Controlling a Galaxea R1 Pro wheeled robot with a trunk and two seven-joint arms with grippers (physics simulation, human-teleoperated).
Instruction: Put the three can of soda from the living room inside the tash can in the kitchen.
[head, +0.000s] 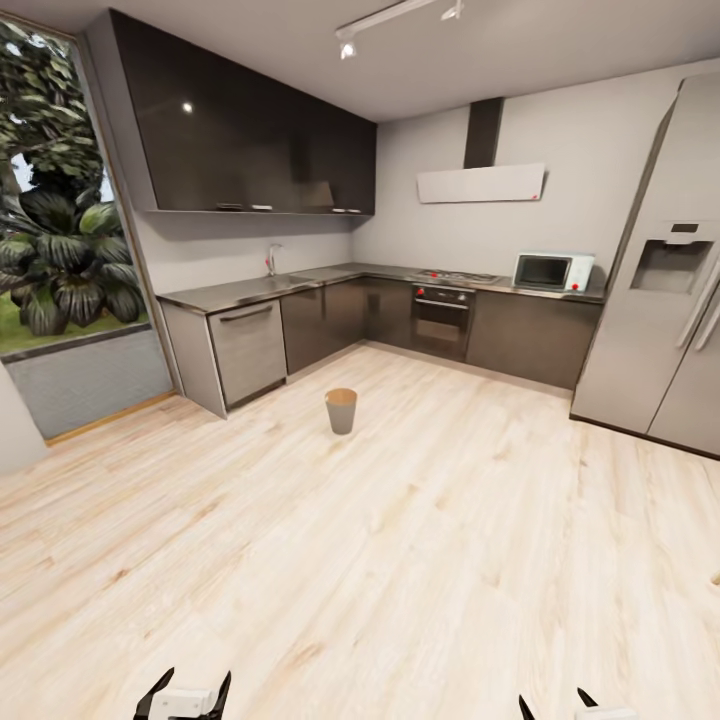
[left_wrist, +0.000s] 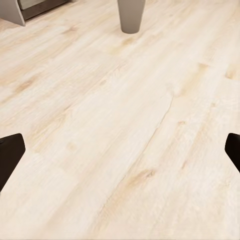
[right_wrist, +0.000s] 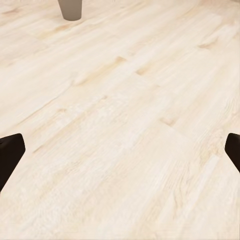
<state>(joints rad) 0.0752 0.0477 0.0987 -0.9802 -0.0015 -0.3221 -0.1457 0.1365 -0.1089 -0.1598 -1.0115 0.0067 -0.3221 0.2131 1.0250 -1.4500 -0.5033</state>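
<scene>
Ahead of the robot, the tash can (head: 341, 410) stands upright on the kitchen floor (head: 400, 560), well short of the oven (head: 441, 320). Left claw (head: 184, 697) and right claw (head: 562, 706) are spread, empty. Judged step: fetching; next move calls for driving away from the tash can toward the living room.

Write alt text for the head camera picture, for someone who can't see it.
A small round tapered grey bin stands alone on a light wood kitchen floor, before dark grey L-shaped cabinets holding a built-in black oven. A tall silver fridge is at right; both open grippers' black fingers edge the bottom.
</scene>
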